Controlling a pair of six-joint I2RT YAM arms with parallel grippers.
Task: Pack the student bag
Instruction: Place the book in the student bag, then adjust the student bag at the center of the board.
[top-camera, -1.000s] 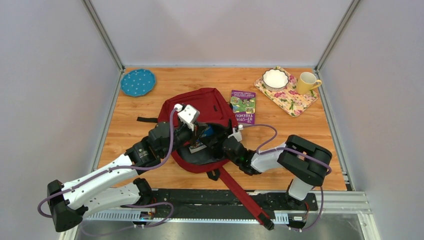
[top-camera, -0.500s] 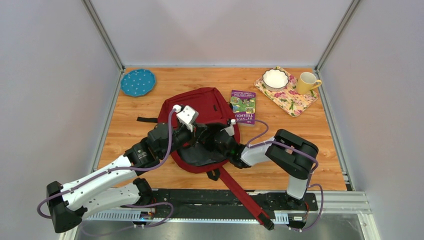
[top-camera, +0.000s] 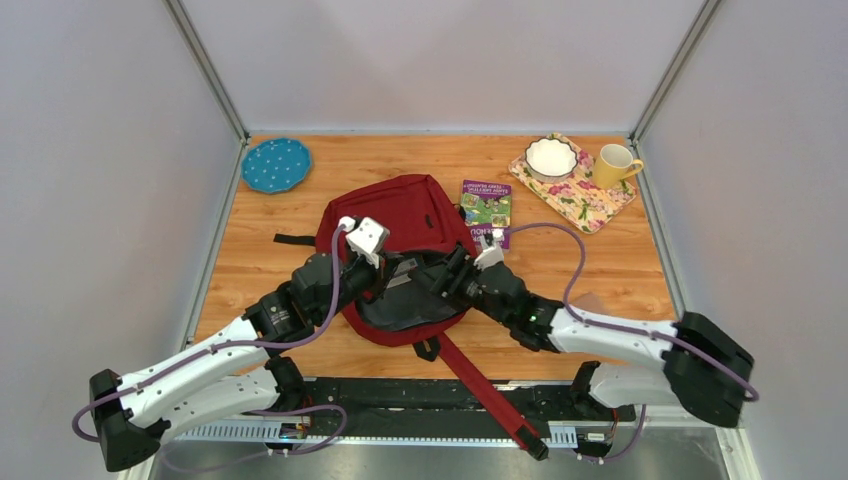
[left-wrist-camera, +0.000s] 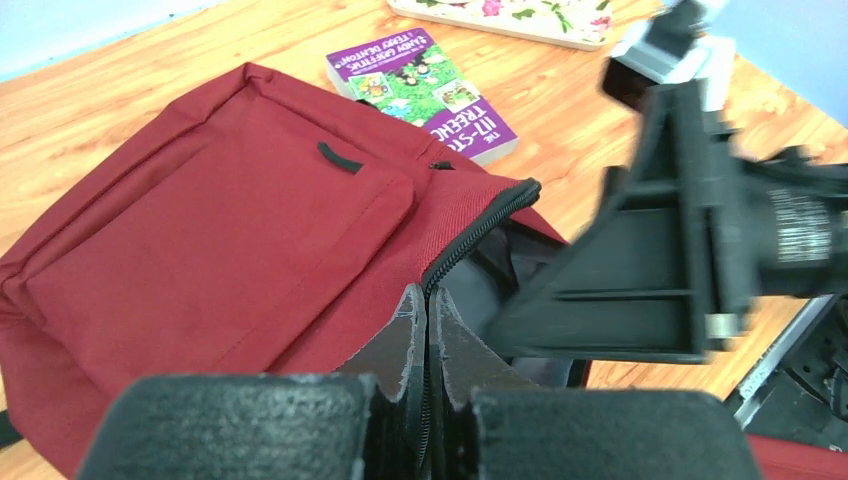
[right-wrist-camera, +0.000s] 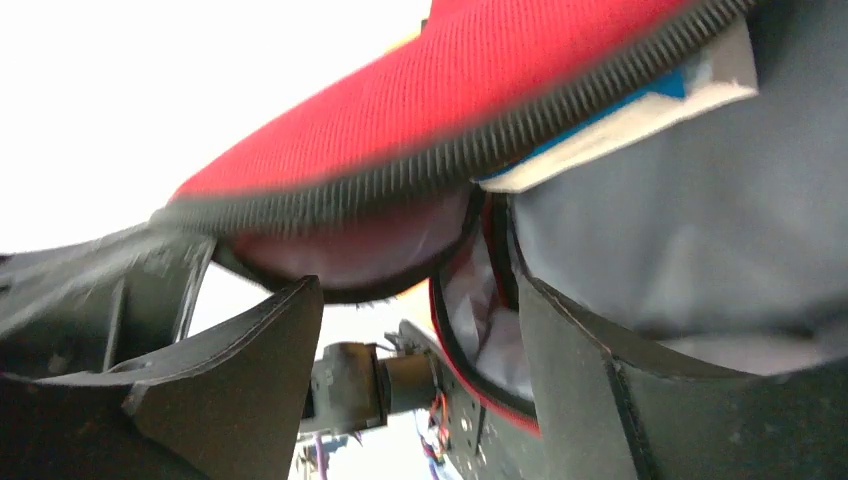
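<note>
Top external view: the student bag (top-camera: 400, 205) lies in the middle of the table (top-camera: 620, 270), mouth toward the arms; the left gripper (left-wrist-camera: 427, 310) is pinched closed on the bag's zipper rim, lifting it; the right gripper (right-wrist-camera: 410, 330), jaws spread and empty, sits at the mouth under that rim. I judge the lift should stay high and steady so the right clears the zipper teeth; both arms reach forward and low, converging over the bag; a purple book (top-camera: 487, 208) lies just beside it.
</note>
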